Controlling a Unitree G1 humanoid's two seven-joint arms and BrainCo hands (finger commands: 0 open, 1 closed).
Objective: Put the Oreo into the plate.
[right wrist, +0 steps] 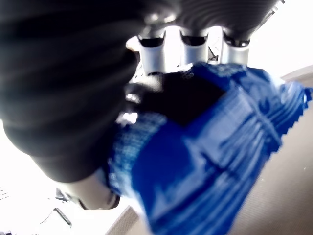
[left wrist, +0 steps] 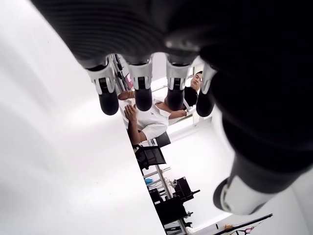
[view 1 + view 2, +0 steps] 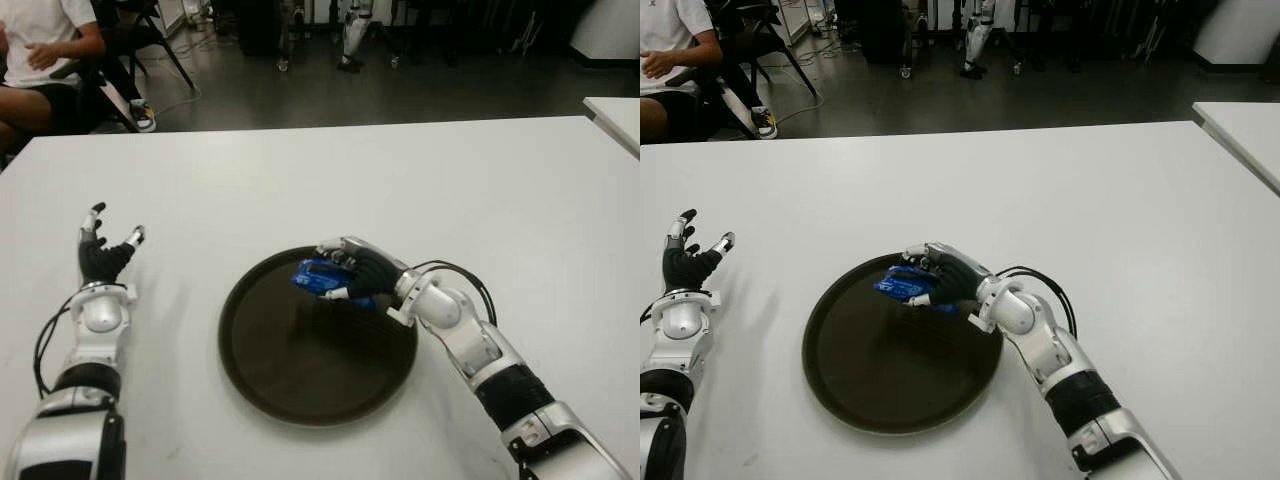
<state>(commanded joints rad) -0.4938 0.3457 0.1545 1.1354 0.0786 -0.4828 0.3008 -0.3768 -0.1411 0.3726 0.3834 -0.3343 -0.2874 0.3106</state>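
In the eye views, the small blue crinkled foil Oreo packet point(image 3: 318, 276) is seen clasped in the right hand point(image 3: 352, 272), whose fingers point(image 3: 918, 254) are curled over its top while the thumb is pressed in from below. The packet is held above the inner part of the round dark brown plate point(image 3: 262, 385), near the far rim, and is not yet set down. It is judged light, thin-skinned and slippery, with brittle biscuits inside, so a gentle grip across the flat faces is advised rather than at the crimped ends. The left hand point(image 3: 104, 256) is shown beside the plate on its left, over the white table point(image 3: 500, 190), fingers spread and holding nothing.

In the left wrist view, the straightened fingertips point(image 2: 108, 103) are seen empty.

In the right wrist view, the glossy wrapper with a serrated end seal is seen filling the space under the closed fingers
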